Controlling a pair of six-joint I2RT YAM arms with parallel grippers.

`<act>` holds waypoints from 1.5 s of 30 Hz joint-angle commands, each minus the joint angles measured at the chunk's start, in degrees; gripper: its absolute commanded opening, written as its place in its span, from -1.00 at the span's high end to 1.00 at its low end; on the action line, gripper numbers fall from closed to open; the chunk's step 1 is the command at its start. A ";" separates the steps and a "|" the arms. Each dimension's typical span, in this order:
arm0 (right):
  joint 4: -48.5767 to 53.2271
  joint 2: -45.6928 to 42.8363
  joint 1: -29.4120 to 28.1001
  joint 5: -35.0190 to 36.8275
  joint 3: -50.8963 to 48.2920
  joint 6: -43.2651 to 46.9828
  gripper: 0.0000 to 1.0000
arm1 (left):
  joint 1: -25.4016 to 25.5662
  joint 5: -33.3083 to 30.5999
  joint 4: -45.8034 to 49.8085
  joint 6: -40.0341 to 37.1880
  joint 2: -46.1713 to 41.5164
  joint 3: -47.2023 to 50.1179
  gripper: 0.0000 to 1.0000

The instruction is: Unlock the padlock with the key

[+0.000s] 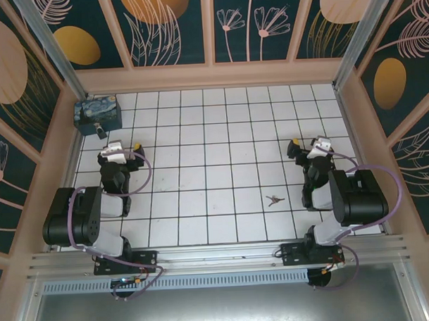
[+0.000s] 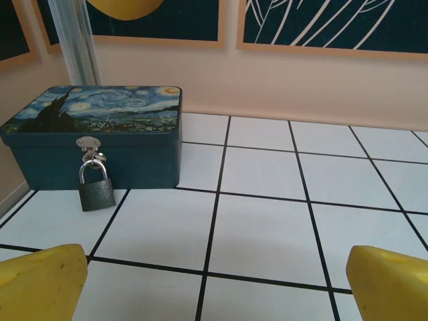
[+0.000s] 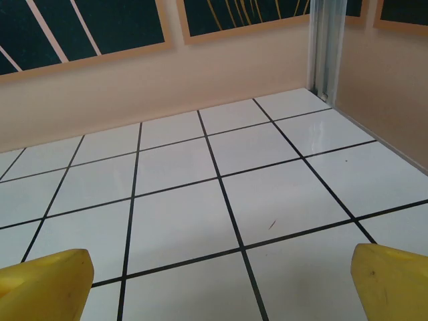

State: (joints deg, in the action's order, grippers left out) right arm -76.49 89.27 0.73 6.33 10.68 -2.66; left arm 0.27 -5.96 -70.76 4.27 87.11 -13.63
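Wide and empty: left gripper [image 2: 214,289], right gripper [image 3: 221,287]. The padlock [image 2: 95,189] hangs on the box [image 2: 127,144], far left. The key [image 1: 274,199] lies near right.

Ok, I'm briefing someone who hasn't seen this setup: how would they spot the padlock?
Look to the far-left corner of the tiled floor, where a swirl-painted blue box stands. The padlock hangs from the silvery hasp on the box's front face. It is small and dark with a shiny U-shaped shackle, unlike the colourful box behind it.
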 commanded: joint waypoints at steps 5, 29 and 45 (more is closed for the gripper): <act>-1.12 0.22 -0.38 -0.34 0.94 1.25 -0.98 | -0.32 0.89 -0.78 -0.11 -0.27 -0.52 -0.97; 13.15 -5.74 -0.76 -2.36 6.30 2.51 -0.98 | -0.54 -4.10 8.25 2.14 -3.46 -4.41 -0.98; 54.96 -11.03 -14.45 -0.40 29.08 -9.48 -0.87 | -5.58 -19.40 71.36 20.68 9.51 -59.97 -0.98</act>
State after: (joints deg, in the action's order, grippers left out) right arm -26.15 79.55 -11.42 7.01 38.37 -9.10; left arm -3.97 -23.70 -12.75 20.99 90.94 -68.45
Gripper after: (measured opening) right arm 0.934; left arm 0.988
